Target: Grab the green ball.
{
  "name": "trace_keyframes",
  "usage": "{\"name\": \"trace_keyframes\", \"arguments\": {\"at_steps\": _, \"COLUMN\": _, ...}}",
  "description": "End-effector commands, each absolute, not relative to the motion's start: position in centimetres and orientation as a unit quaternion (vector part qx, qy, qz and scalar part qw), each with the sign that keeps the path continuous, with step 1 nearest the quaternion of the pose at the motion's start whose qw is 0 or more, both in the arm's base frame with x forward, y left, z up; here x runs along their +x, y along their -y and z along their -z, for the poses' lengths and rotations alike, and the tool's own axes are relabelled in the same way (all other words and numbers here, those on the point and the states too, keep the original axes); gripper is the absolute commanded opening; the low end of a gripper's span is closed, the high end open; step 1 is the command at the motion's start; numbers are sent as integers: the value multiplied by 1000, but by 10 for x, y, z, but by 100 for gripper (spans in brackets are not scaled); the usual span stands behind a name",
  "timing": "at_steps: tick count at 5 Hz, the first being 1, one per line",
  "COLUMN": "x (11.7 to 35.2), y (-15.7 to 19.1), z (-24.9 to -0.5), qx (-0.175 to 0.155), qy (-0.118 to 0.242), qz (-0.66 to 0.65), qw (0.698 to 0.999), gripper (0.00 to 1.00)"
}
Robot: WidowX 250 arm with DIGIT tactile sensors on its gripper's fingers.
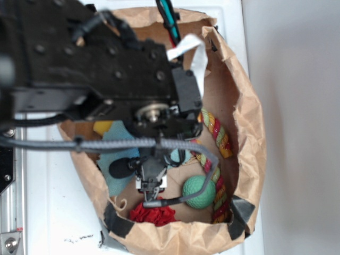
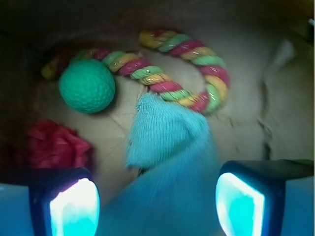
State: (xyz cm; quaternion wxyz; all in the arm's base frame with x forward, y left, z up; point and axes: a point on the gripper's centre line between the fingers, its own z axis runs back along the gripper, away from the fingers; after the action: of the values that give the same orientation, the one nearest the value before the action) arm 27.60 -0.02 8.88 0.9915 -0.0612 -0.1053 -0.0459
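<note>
Four soft things lie inside a brown paper bag [image 1: 249, 133] whose rolled rim rings the floor in the exterior view, with the black robot arm [image 1: 90, 58] filling the picture from 9 to 12 o'clock above it. The largest item is the pale teal cloth [image 2: 167, 142], spreading from the centre of the wrist view down to 6 o'clock between the fingers. Next is the striped rope [image 2: 187, 73], curling from 10 o'clock across to 2 o'clock, its middle touching the cloth's upper edge. The red crumpled piece [image 2: 56, 145], perhaps fabric though blurred, sits at 8 o'clock. The green ball [image 2: 87, 86] rests at 10 o'clock, just beside the rope and apart from the cloth. The gripper [image 2: 157, 201] hangs above the cloth, fingers spread wide, pinching nothing.
</note>
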Motion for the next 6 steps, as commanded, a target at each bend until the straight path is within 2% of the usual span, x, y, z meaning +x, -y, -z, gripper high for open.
{"name": "trace_keyframes", "arguments": {"at_steps": 1, "x": 287, "y": 8, "z": -86, "qx": -71, "qy": 152, "qz": 246, "qw": 955, "gripper": 100}}
{"name": "trace_keyframes", "arguments": {"at_steps": 2, "x": 283, "y": 12, "z": -90, "qx": -70, "qy": 165, "qz": 267, "qw": 947, "gripper": 100}}
{"name": "trace_keyframes", "arguments": {"at_steps": 3, "x": 275, "y": 21, "z": -97, "qx": -83, "qy": 169, "qz": 286, "qw": 939, "gripper": 100}}
{"name": "trace_keyframes", "arguments": {"at_steps": 4, "x": 273, "y": 28, "z": -110, "qx": -131, "qy": 179, "qz": 277, "qw": 935, "gripper": 100}}
{"name": "trace_keyframes", "arguments": {"at_steps": 5, "x": 276, "y": 31, "z": -114, "qx": -139, "qy": 184, "qz": 271, "qw": 935, "gripper": 100}}
{"name": "trace_keyframes", "arguments": {"at_steps": 6, "x": 285, "y": 32, "z": -116, "qx": -169, "qy": 184, "qz": 255, "qw": 934, "gripper": 100}}
